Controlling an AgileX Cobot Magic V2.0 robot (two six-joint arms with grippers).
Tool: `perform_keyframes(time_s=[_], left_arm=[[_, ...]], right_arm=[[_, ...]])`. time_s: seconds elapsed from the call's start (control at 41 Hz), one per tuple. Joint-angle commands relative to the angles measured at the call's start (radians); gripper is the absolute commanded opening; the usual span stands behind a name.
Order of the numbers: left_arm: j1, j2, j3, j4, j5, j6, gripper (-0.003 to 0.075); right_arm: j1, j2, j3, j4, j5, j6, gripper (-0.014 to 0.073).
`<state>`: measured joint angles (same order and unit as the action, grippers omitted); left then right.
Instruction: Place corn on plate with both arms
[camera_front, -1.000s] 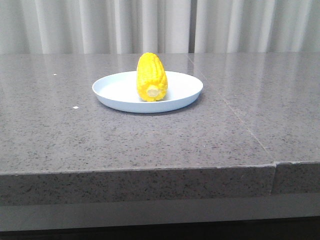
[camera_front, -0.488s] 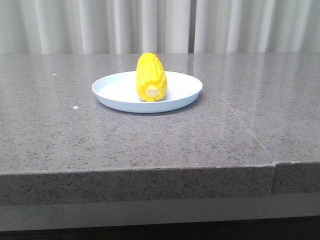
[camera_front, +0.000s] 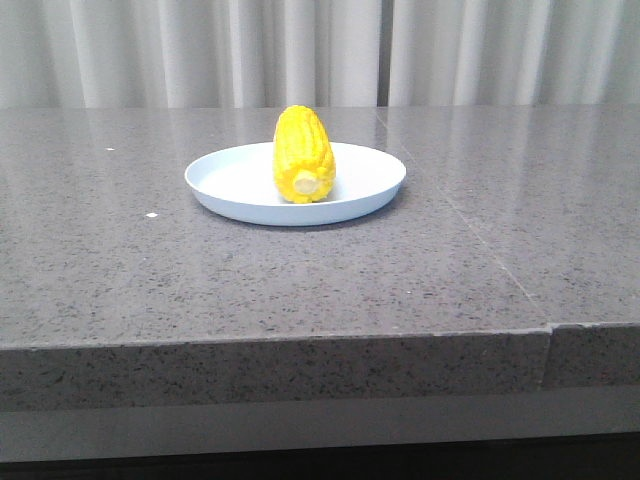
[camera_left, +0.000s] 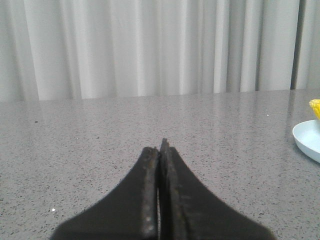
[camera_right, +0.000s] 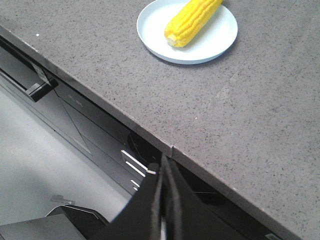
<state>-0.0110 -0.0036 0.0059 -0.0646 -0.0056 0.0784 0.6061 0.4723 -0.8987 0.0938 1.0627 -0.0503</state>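
Observation:
The yellow corn lies on the pale blue plate at the middle of the grey table, its pale stub end toward the camera. It also shows in the right wrist view, corn on plate. The left wrist view catches the plate's rim and a bit of the corn at its edge. My left gripper is shut and empty, high over the table, well away from the plate. My right gripper is shut and empty, off the table's front edge. Neither gripper shows in the front view.
The grey speckled stone table has a seam running from the plate's right toward the front edge. Pale curtains hang behind. Below the table's front edge, the right wrist view shows dark cabinet fronts and the floor.

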Motion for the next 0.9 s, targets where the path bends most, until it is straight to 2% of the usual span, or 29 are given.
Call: perform_keyframes(time_s=[0.0,0.341,0.463,0.585,0.878], left_arm=[[0.002,-0.02,0.001,-0.009,-0.086,-0.009,-0.002],[0.002,-0.02,0.001,-0.009,-0.086,-0.009,-0.002],[0.002,-0.02,0.001,-0.009,-0.086,-0.009,-0.002],[0.002,-0.02,0.001,-0.009,-0.086,-0.009,-0.002],[0.002,-0.02,0.001,-0.009,-0.086,-0.009,-0.002]], right_arm=[[0.004,0.007,-0.023,0.001,-0.072,-0.006,-0.0119],[0.004,0.007,-0.023,0.001,-0.072,-0.006,-0.0119],[-0.018,-0.052,0.045,0.0,-0.132,-0.006,-0.0119],[-0.121,-0.141,0.18,0.0,-0.325,-0.006,-0.0119],[-0.405,-0.397,0.639,0.0,-0.929,-0.006,-0.0119]])
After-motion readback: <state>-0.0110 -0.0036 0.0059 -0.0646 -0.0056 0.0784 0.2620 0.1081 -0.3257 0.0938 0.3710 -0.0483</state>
